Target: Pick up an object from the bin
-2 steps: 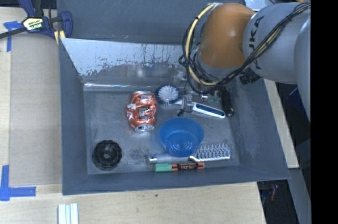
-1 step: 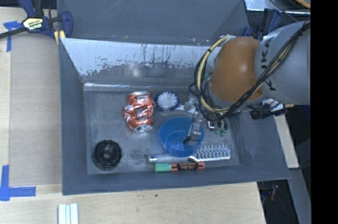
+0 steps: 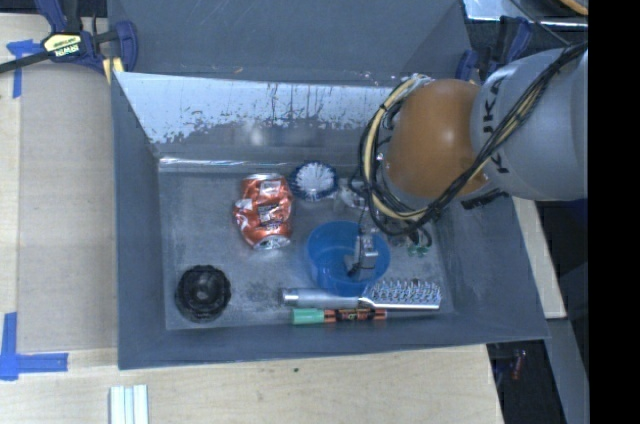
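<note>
My gripper [image 3: 362, 258] hangs below the orange wrist cover, right of the bin's middle, and reaches down into a blue round cup [image 3: 330, 262] at its right rim. Just in front of the cup lies a hairbrush [image 3: 385, 295] with a silver handle and grey bristles. A green and orange marker [image 3: 338, 315] lies along the front wall beside it. A small white ruffled round thing [image 3: 314, 179] sits behind the cup.
A crushed red and white can [image 3: 263, 210] lies left of the cup. A black round cap [image 3: 203, 291] sits in the front left corner. A small green bit [image 3: 418, 250] lies right of the gripper. The arm covers the bin's right side.
</note>
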You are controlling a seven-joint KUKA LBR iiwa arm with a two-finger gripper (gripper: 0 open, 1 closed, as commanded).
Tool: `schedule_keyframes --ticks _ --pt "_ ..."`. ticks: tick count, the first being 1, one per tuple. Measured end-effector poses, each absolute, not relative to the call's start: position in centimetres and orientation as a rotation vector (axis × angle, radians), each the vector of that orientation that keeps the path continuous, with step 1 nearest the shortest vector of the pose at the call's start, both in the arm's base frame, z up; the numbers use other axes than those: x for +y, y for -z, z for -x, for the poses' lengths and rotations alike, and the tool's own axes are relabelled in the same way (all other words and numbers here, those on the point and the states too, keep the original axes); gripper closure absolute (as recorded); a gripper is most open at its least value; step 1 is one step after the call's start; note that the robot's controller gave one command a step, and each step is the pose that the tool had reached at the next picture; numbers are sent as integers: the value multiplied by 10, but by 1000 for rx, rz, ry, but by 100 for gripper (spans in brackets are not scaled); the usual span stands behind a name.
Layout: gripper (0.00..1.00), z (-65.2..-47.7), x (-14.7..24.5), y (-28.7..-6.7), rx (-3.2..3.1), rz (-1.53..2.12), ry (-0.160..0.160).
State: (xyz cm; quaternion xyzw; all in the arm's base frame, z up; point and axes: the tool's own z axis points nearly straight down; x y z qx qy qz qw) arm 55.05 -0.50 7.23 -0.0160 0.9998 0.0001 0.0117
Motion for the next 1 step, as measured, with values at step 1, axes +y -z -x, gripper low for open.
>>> schedule_keyframes --ticks 1 --pt "100 -511 30 -72 3120 222 2"
